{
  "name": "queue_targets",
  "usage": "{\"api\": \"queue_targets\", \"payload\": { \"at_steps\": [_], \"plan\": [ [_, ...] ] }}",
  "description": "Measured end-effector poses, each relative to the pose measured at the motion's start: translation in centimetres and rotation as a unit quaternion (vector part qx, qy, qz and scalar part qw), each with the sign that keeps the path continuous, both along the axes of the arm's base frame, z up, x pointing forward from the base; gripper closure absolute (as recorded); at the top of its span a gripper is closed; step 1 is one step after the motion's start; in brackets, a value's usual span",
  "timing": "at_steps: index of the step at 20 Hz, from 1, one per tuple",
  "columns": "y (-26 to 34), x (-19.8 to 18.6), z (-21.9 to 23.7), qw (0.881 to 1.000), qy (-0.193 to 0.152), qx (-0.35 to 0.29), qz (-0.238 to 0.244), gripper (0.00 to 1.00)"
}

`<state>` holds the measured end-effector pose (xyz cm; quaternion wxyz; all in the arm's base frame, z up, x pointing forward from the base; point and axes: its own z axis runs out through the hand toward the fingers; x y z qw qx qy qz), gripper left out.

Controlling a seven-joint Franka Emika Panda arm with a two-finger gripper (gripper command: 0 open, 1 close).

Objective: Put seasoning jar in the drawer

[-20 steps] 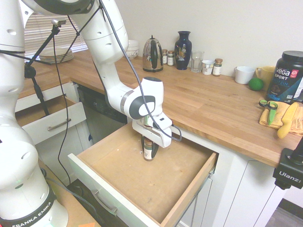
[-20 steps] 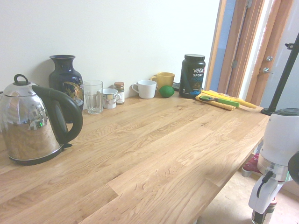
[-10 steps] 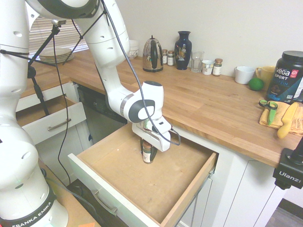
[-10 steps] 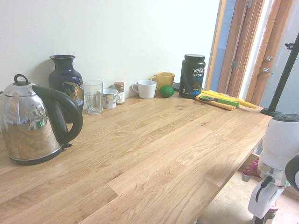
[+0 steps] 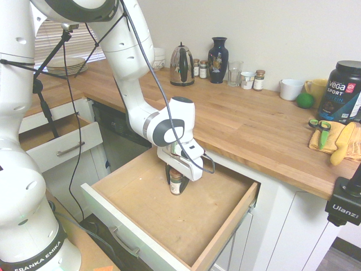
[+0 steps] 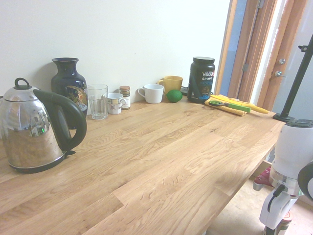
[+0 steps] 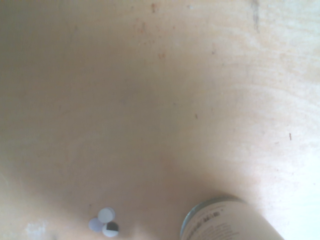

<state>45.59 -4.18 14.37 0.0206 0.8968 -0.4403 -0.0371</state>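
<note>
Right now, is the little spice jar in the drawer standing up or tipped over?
Upright: the jar has its brown lid on top, label facing sideways.

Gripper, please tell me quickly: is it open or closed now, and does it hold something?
Gripper: open, fingers on either side of the jar, which stands in the drawer.

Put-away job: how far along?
Done: the drawer is open and the seasoning jar is in it, looks upright on its floor.
In hand: release. The claw is around the jar, fingers parted to either side.
Left: lift the arm clear, then perhaps push the drawer shut.
</note>
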Motion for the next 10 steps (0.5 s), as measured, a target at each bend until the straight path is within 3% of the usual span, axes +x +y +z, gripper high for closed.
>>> {"api": "queue_targets", "payload": {
  "at_steps": [10],
  "plan": [
    [1.0,-1.6,5.4,1.0,-0.019,-0.014,0.007,0.0]
  ]
}}
